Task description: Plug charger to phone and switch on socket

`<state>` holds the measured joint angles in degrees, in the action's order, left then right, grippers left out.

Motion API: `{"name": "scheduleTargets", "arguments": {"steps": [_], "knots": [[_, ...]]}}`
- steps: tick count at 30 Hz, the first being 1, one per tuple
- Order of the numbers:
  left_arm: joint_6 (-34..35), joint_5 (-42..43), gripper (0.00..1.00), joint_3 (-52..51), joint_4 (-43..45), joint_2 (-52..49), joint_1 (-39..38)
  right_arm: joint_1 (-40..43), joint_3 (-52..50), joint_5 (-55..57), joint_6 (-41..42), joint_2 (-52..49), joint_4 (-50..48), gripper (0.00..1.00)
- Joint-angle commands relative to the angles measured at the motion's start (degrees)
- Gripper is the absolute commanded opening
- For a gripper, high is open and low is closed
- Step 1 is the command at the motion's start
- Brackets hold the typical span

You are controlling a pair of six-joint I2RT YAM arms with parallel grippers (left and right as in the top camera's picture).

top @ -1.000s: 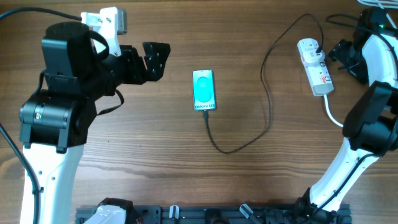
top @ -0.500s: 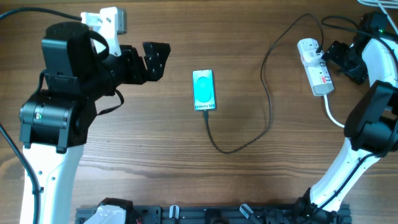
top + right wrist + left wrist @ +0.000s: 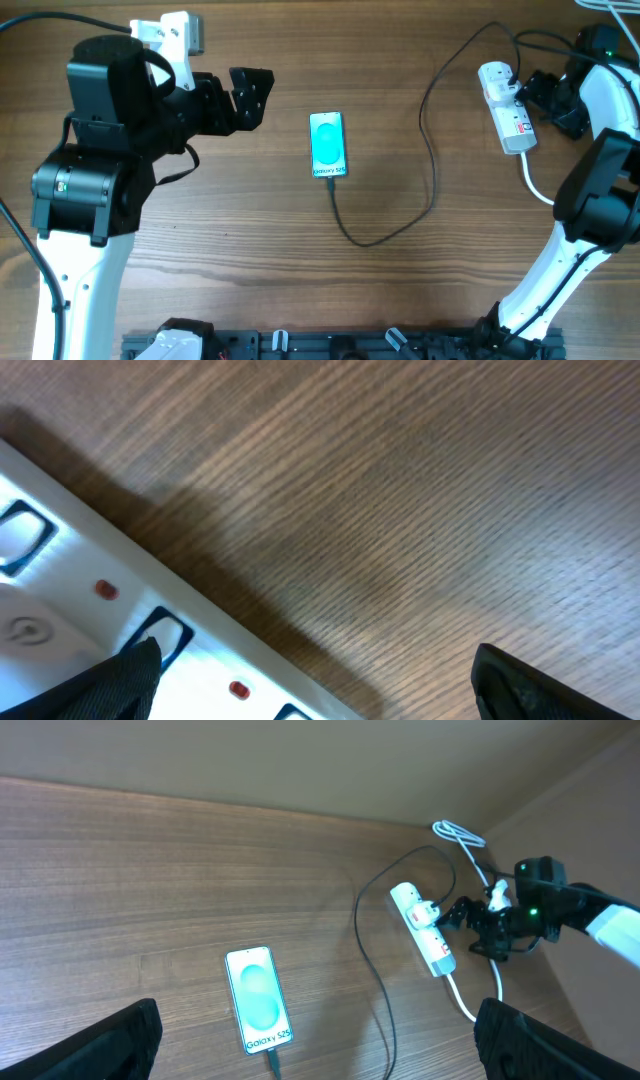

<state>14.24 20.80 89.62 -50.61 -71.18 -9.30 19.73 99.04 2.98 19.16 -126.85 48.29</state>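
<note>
Overhead, I see the small flat phone (image 3: 328,145) with its bright cyan screen lying in the middle of the brown wood-grain counter (image 3: 240,260), its white text strip at the end nearer the arm bases. The long thin black charger cable (image 3: 433,170) meets that end with its small tip, loops right and runs up to the far end of the white elongated plastic power strip (image 3: 506,120). Whether the tip is fully seated I cannot tell. My right pincer (image 3: 541,90) hovers just beside the strip's right edge, fingers spread. On the right wrist view the strip's white body and small red marks sit close below. A thick white cord (image 3: 537,182) leaves the strip's near end. My left pincer (image 3: 250,95) sits well left of the phone, spread wide and holding nothing
</note>
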Motion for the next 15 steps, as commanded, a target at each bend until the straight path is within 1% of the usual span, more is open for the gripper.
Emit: {"name": "scheduleTargets", "arguments": {"steps": [1, 10, 15], "knots": [[-0.33, -0.52, 1.0, 0.02, 0.11, 0.52, 0.11, 0.39, -2.12, -0.55, -0.79, -1.22, -1.57, 1.0], [-0.33, -0.52, 1.0, 0.02, 0.11, 0.52, 0.11, 0.39, -2.12, -4.37, -1.2, -1.22, -3.13, 1.0], [-0.33, -0.52, 1.0, 0.02, 0.09, 0.52, 0.11, 0.39, -2.12, -4.39, -1.07, -1.22, -4.35, 1.0]]}}
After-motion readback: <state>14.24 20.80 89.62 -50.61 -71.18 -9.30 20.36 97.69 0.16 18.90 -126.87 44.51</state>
